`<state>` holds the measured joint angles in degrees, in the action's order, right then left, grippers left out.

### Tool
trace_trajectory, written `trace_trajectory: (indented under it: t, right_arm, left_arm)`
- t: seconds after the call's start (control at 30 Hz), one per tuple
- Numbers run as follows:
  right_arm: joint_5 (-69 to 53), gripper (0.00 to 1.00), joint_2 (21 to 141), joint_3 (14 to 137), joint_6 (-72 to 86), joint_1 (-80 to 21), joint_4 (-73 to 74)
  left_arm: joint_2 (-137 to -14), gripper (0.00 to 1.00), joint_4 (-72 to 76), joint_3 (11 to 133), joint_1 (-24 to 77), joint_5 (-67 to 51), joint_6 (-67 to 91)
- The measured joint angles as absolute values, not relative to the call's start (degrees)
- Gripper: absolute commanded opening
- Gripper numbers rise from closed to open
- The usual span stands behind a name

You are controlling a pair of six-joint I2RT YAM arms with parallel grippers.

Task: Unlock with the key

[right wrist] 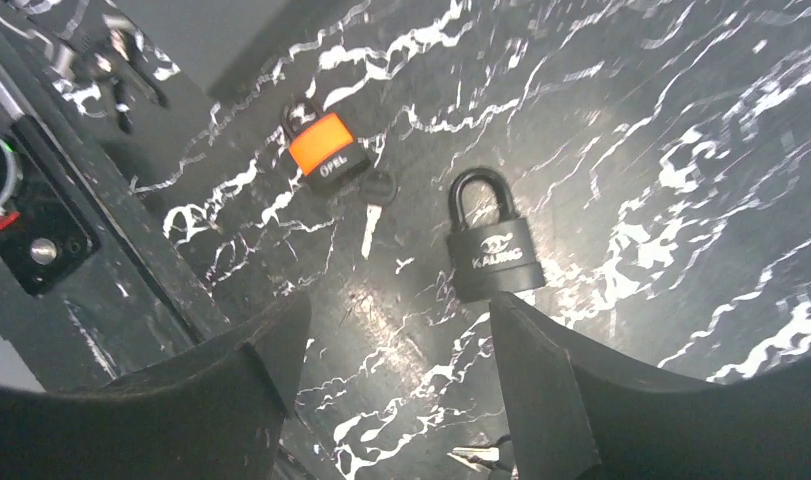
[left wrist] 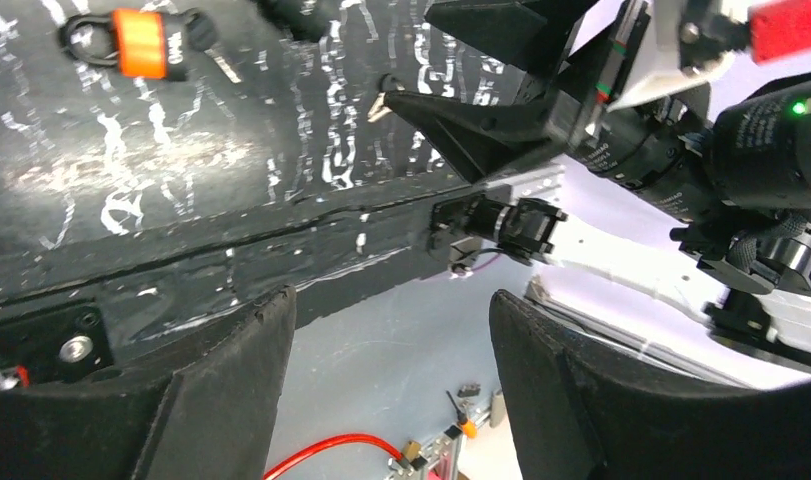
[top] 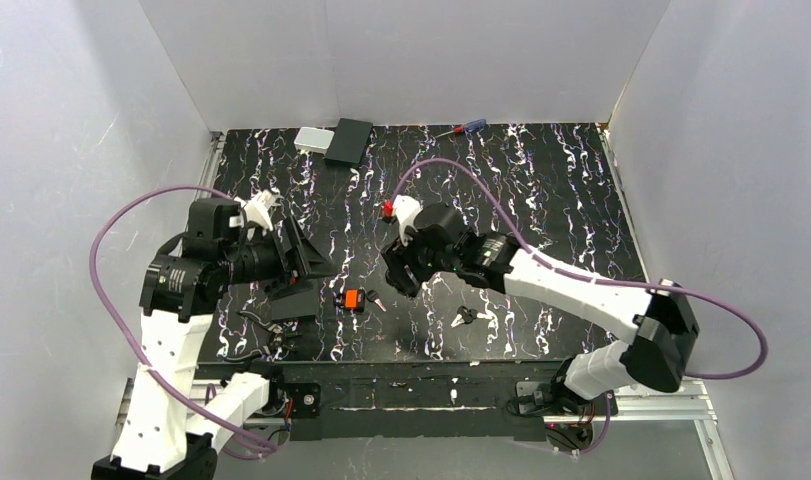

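Observation:
A black padlock [right wrist: 489,245] lies flat on the marbled mat, just beyond my right gripper's fingertips. The key [right wrist: 374,205], dark-headed with a short silvery blade, lies left of it, beside a small orange-bodied lock [right wrist: 324,150]. A second similar key [right wrist: 476,457] shows at the bottom edge; in the top view it [top: 464,317] lies near the front. My right gripper [right wrist: 391,380] is open and empty, hovering over the mat [top: 399,272]. My left gripper [left wrist: 391,400] is open and empty, held left of the orange lock [top: 353,299] and above the table's front edge [top: 316,280].
A grey box [top: 311,139], a black box [top: 349,141] and a screwdriver [top: 461,128] lie at the back. Dark tools [top: 271,330] lie at the front left. White walls close in three sides. The table's front rail [left wrist: 281,240] runs below the left gripper.

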<state>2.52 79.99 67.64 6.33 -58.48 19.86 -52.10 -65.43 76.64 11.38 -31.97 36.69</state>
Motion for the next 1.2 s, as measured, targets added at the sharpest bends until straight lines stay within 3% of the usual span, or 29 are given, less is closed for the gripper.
trace_trajectory:
  t: [0.33,0.7,0.97,1.2]
  right_arm:
    - [4.45,0.65,93.21,66.32,10.85,-61.82,17.80]
    - [10.61,0.62,111.20,76.82,14.94,-66.00,18.76]
    - [12.80,0.59,114.80,79.77,15.33,-66.43,19.51]
    - [13.34,0.50,115.59,80.51,15.27,-66.41,19.40]
  left_arm:
    - [-48.16,0.69,-70.19,74.67,11.38,-24.77,36.58]
    - [-47.92,0.69,-71.42,74.63,11.38,-22.59,34.87]
    - [-45.56,0.69,-73.01,74.61,11.38,-21.50,33.61]
    - [-44.42,0.69,-74.02,74.17,11.38,-21.34,33.41]
